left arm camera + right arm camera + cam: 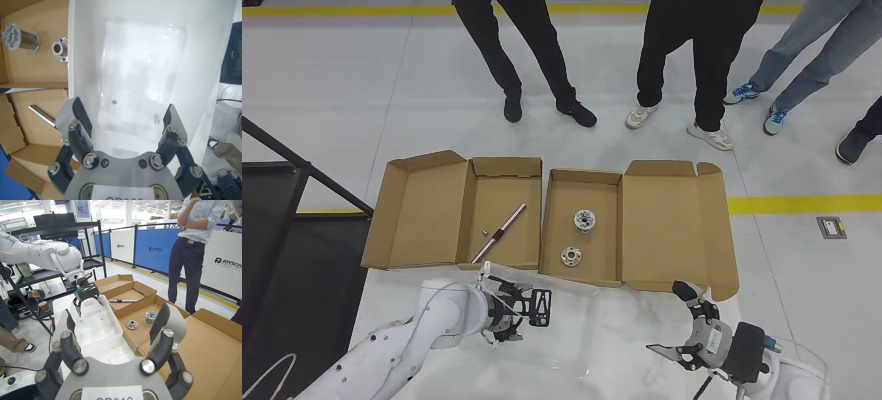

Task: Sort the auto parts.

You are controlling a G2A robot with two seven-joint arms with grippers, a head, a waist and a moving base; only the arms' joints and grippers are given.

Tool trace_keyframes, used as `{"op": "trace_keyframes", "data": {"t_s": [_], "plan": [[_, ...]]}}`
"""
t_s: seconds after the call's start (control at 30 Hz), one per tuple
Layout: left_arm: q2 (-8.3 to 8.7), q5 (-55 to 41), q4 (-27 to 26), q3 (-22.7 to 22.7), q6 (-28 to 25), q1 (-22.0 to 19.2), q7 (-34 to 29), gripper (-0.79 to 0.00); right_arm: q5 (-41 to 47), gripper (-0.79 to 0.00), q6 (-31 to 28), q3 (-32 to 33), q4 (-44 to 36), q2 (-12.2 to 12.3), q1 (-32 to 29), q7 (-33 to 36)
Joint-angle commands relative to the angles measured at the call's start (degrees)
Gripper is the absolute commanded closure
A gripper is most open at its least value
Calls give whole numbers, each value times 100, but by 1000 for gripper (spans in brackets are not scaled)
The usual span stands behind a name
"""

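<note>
The left gripper (122, 106) hangs wide open and empty over the tray (85, 37), its fingers pointed down into it. The bolt (156, 119) rests on the tray floor just inside one finger (167, 117), not centred between the two. A smaller bit (114, 102) lies nearer the tray's middle.

To pick well, I judge the gripper should shift until the bolt sits midway, drop until the pads nearly touch the floor, then close slowly. So small a part on slick plastic may skid or pop out.

Past the tray's long side, a box (512, 195) holds a rod (502, 232). A second box (587, 190) holds a hub (585, 218) and a flange (571, 256). The right gripper (117, 309), also open and empty, is off the tray's opposite end.
</note>
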Motion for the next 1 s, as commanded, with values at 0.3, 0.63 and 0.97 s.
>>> {"op": "trace_keyframes", "data": {"t_s": [0.3, 0.63, 0.97], "plan": [[94, -194, -332, -162, -74, 421, -1199, -671, 0, -785, 0, 0, 0, 0, 0, 0], [-51, -362, 135, 81, -512, 84, -1356, -634, 0, -785, 0, 0, 0, 0, 0, 0], [-320, -393, 950, 961, -698, -630, -1170, -613, 0, -785, 0, 0, 0, 0, 0, 0]]}}
